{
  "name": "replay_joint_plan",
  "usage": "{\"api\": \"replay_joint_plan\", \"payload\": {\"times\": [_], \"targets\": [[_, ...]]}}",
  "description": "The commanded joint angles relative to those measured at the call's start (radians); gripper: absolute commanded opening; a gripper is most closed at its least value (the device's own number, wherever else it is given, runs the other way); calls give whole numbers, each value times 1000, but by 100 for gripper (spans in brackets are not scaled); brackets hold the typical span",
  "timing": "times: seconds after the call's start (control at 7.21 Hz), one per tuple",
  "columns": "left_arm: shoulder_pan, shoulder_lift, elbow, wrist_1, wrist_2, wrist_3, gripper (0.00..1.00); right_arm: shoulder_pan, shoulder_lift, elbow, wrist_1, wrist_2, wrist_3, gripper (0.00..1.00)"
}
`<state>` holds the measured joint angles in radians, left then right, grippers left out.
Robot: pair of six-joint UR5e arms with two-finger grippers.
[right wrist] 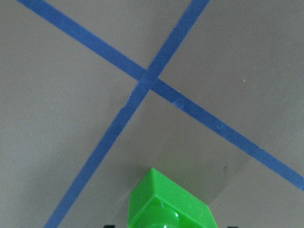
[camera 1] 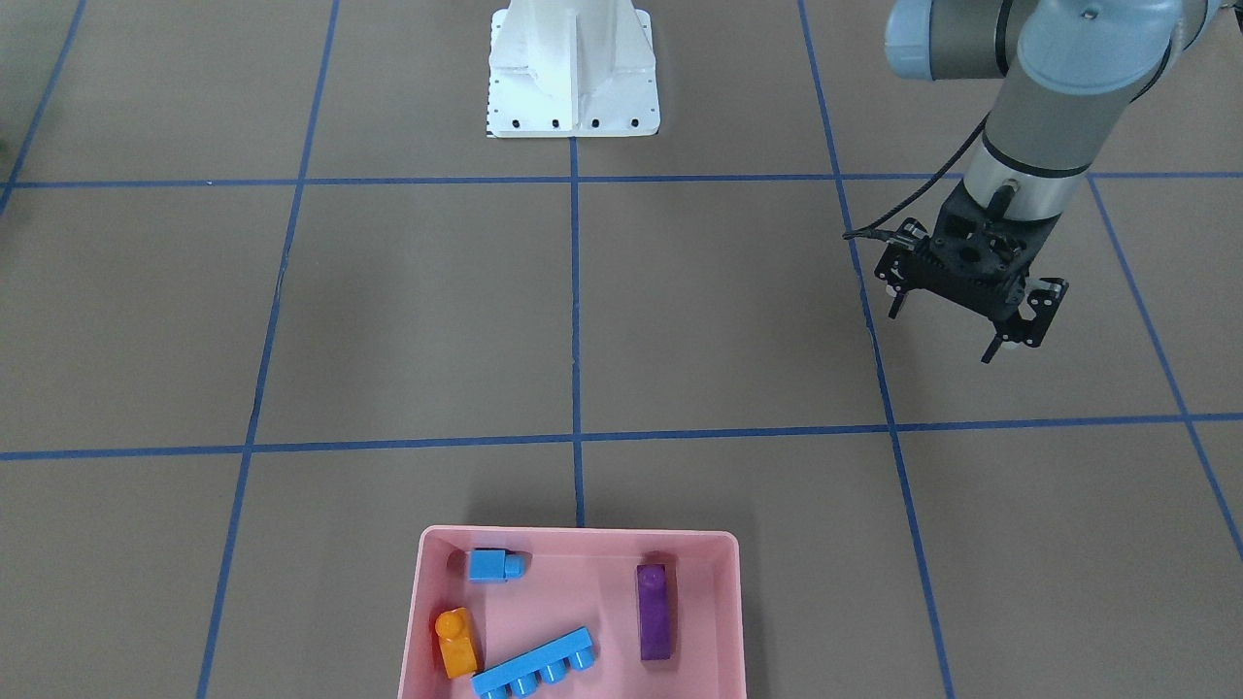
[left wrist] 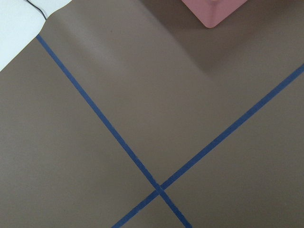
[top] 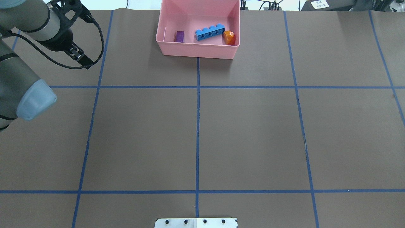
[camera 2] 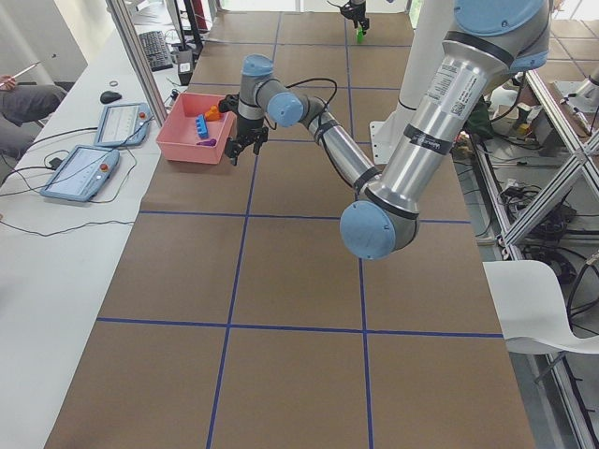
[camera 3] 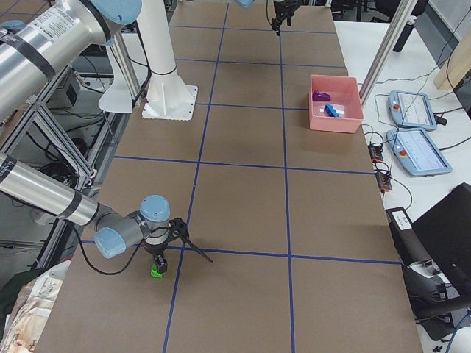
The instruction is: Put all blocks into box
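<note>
Green brick (right wrist: 171,204) cropped at bottom edge — right end effector (camera 3: 157,263) not shut yet.

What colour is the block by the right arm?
Green block; right wrist view shows it best.

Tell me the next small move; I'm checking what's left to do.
Probably the right gripper should lift the green block, heading for the box. That block sits at the gripper, far from the box; four others already lie inside. The jaws are not shut yet.
</note>
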<state>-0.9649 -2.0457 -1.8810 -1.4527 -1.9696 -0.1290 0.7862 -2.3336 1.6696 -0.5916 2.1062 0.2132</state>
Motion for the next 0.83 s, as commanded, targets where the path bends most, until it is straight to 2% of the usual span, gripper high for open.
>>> {"api": "replay_joint_plan", "payload": {"times": [0.0,0.28,0.42,0.55,0.69], "targets": [[-2,2,0,0,0,-1,100,-4,22,-8,-1,-2,-41,83],[0,2,5,0,2,2,100,-5,31,-25,-1,2,-44,81],[0,1,5,0,0,2,100,-1,20,-21,1,8,-46,25],[0,2,5,0,0,2,100,1,19,-18,2,8,-46,0],[1,1,5,0,0,2,100,2,14,-18,16,9,-37,0]]}}
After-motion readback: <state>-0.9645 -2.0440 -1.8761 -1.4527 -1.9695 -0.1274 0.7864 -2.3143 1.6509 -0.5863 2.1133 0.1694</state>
